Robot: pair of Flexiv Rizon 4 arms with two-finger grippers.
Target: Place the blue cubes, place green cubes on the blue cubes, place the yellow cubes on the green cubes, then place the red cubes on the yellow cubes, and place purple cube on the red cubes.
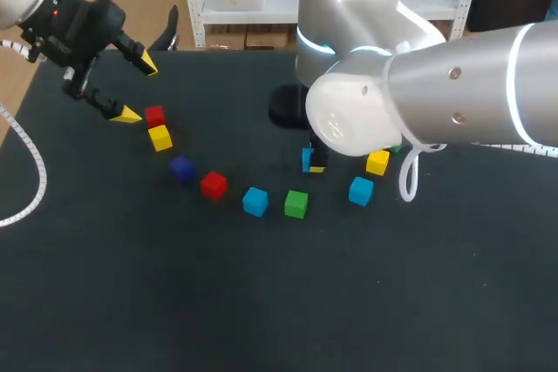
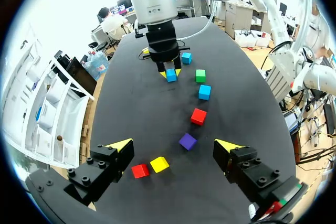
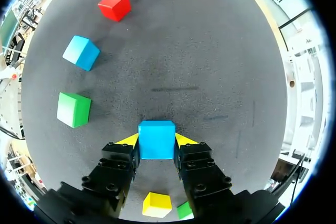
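Stacking is nowhere to be seen on the table (image 1: 131, 285) — every cube lies singly, so the task is judged to be at its first step. One blue cube (image 3: 156, 139) is gripped from two sides between the yellow tips of the right gripper (image 3: 156, 141), low over the middle of the table; whether it rests on the surface cannot be told. A second blue cube (image 1: 255, 201) lies just beside a green cube (image 1: 296, 204). A third blue cube (image 1: 360, 190) lies near a yellow cube (image 1: 377, 162), and a second green cube (image 3: 184, 211) is partly hidden under the right arm. The left gripper (image 2: 176, 148) is held with its jaws wide apart and empty, above a red cube (image 2: 140, 170) and a second yellow cube (image 2: 159, 164). The purple cube (image 2: 187, 141) and a second red cube (image 2: 198, 116) lie further ahead of it. Left to be done, it is judged: the blue cubes to be set together, then the green, yellow, red and purple layers to be laid — nearly all of it.
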